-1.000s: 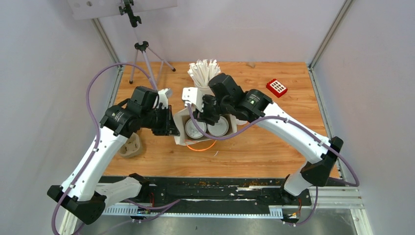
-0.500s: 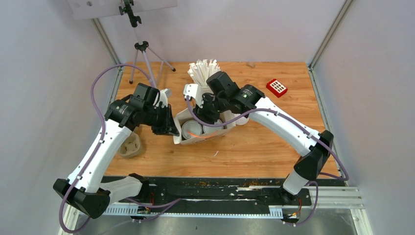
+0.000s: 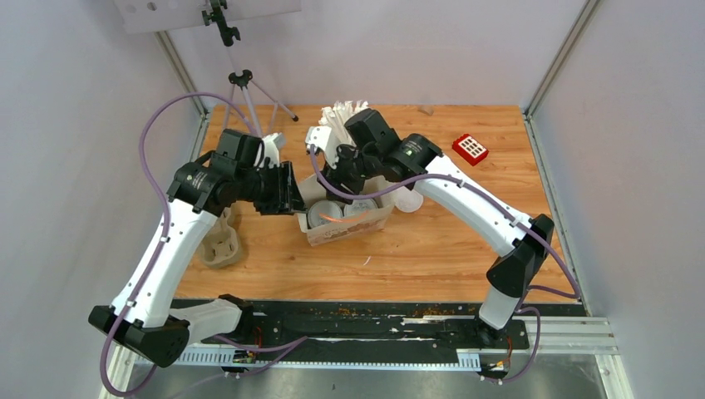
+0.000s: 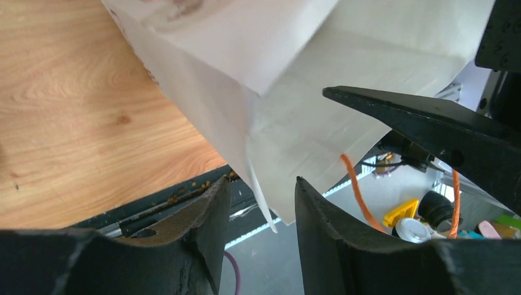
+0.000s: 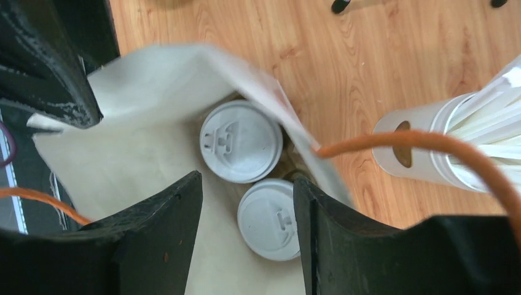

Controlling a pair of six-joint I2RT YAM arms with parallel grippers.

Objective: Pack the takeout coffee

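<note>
The takeout coffee is two cups, of which only the round white lids [image 5: 241, 141] [image 5: 270, 219] show, side by side inside a white paper bag [image 3: 353, 226] with orange handles [image 5: 418, 144]. In the top view the lids [image 3: 320, 218] [image 3: 359, 212] are visible through the bag's open mouth. My right gripper [image 5: 246, 178] hovers open above the mouth, right over the cups and holding nothing. My left gripper [image 4: 261, 190] is open at the bag's left side. The bag's paper edge [image 4: 264, 203] hangs loose between its fingertips, unpinched.
A white cup of paper-wrapped sticks [image 3: 345, 116] stands just behind the bag. A beige pulp carrier [image 3: 223, 241] lies at the left, a red block [image 3: 470, 148] at the far right, a tripod [image 3: 241, 91] at the back left. A white round thing [image 3: 407, 199] sits right of the bag.
My left gripper opened and released the bag's edge. The right jaws widened and drew back. The bag now stands more upright with the cups inside.
</note>
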